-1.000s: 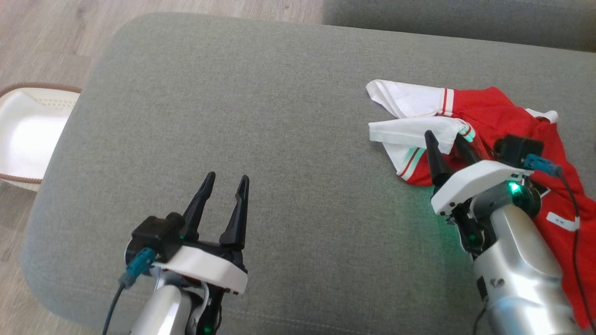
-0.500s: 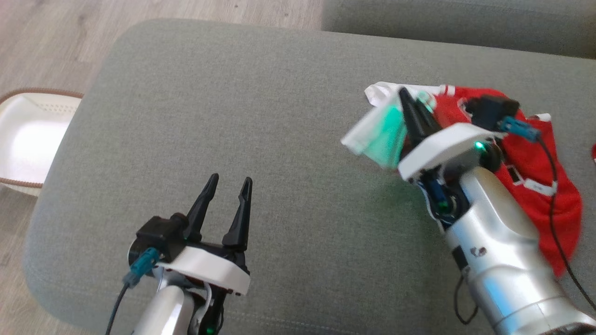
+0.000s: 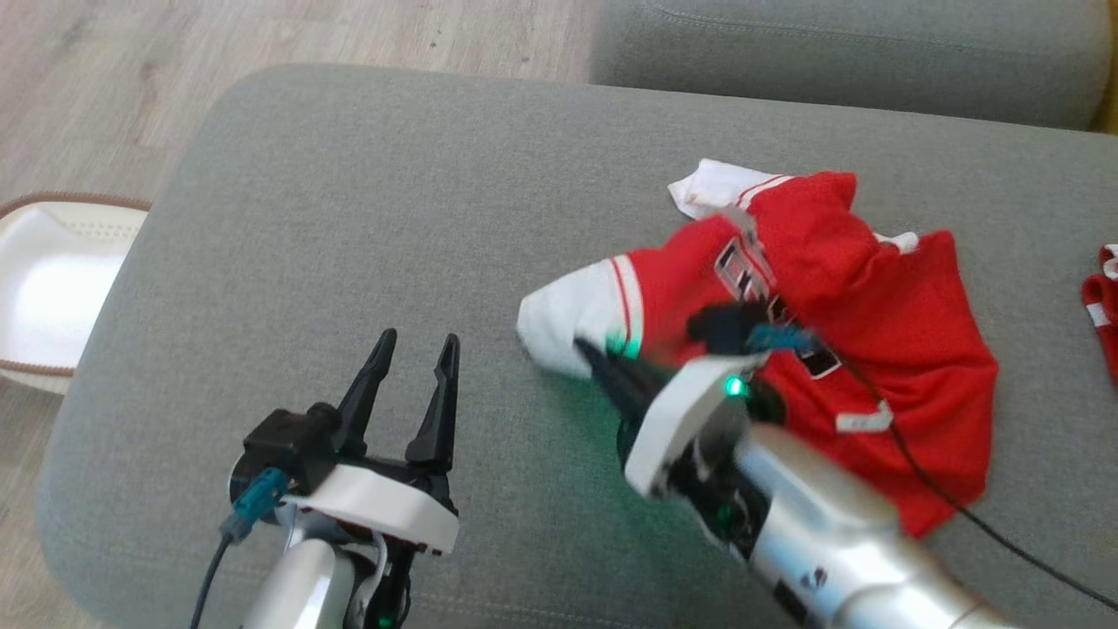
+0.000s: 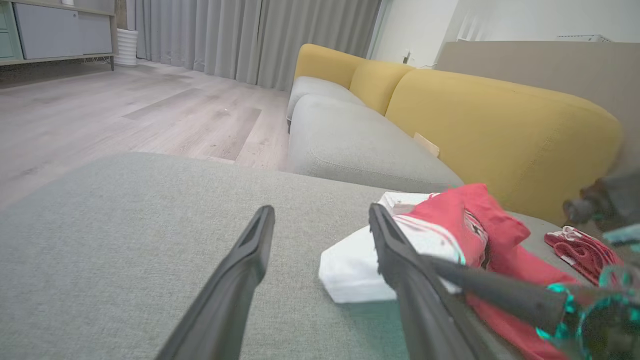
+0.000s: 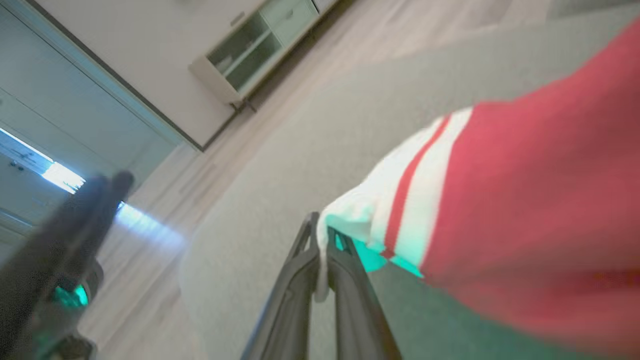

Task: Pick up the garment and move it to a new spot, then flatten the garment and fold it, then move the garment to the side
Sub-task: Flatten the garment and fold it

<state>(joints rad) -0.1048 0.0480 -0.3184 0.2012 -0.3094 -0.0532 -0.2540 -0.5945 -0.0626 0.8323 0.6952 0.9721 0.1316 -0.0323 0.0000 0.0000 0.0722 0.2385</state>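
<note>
— Where is the jersey (image 3: 873, 349) to be found?

— It is seen crumpled on the right half of the grey cushion (image 3: 349, 218). The red body is bunched up with some lettering partly shown, and one white sleeve (image 3: 576, 314) with red stripes is drawn out toward the cushion's middle.

— By what is it gripped?

— The right gripper (image 3: 587, 351) is clamped on the edge of that sleeve. In the right wrist view its two dark fingers (image 5: 350, 290) are pressed together, and a strip of white cloth is pinched between them near the tips.

— And the left gripper (image 3: 417, 336)?

— It is seen spread wide, with nothing between its fingers, over the near left part of the cushion and well apart from the jersey.

— What else is observed?

— A second red cloth (image 3: 1102, 306) is laid at the cushion's right edge, apart from the jersey. A white basket (image 3: 52, 279) with a brown rim is set on the wooden floor (image 3: 87, 70) to the left. A yellow sofa back (image 4: 500, 125) is shown beyond the cushion in the left wrist view.
</note>
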